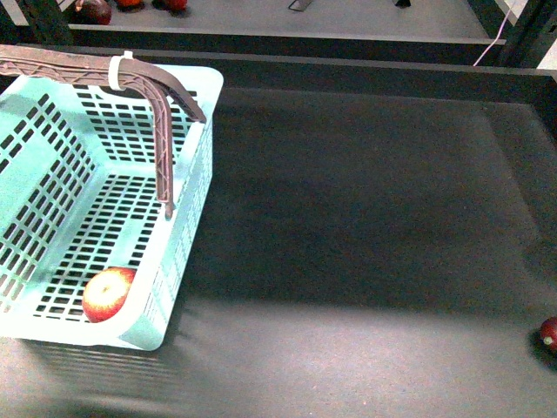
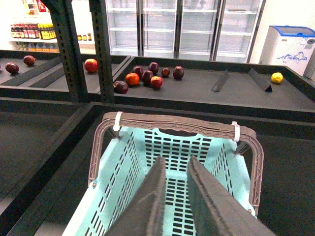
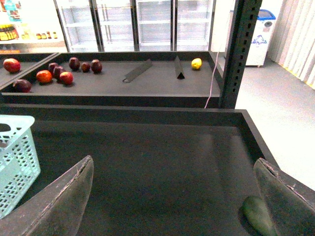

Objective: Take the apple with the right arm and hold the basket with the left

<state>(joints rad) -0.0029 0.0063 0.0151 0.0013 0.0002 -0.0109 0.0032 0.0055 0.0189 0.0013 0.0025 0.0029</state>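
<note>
The apple (image 1: pixel 108 294), red with yellow patches, lies inside the pale mint-blue basket (image 1: pixel 196 178) at its near right corner, at the left of the front view. The basket's brown handles (image 1: pixel 162 104), joined by a white tie, stand up over it. Neither arm shows in the front view. My left gripper (image 2: pixel 175 166) is shut and empty, hovering over the basket (image 2: pixel 128 162) and pointing at its far handle (image 2: pixel 172 122). My right gripper (image 3: pixel 172 172) is open and empty above the dark shelf floor, with the basket's corner (image 3: pixel 15 162) off to one side.
A small dark red fruit (image 1: pixel 549 333) lies at the front view's right edge. A green fruit (image 3: pixel 258 216) lies by one finger of my right gripper. The dark shelf has a raised rim (image 1: pixel 365 74). The shelf behind holds several red fruits (image 2: pixel 147 76) and a yellow one (image 2: pixel 277 77).
</note>
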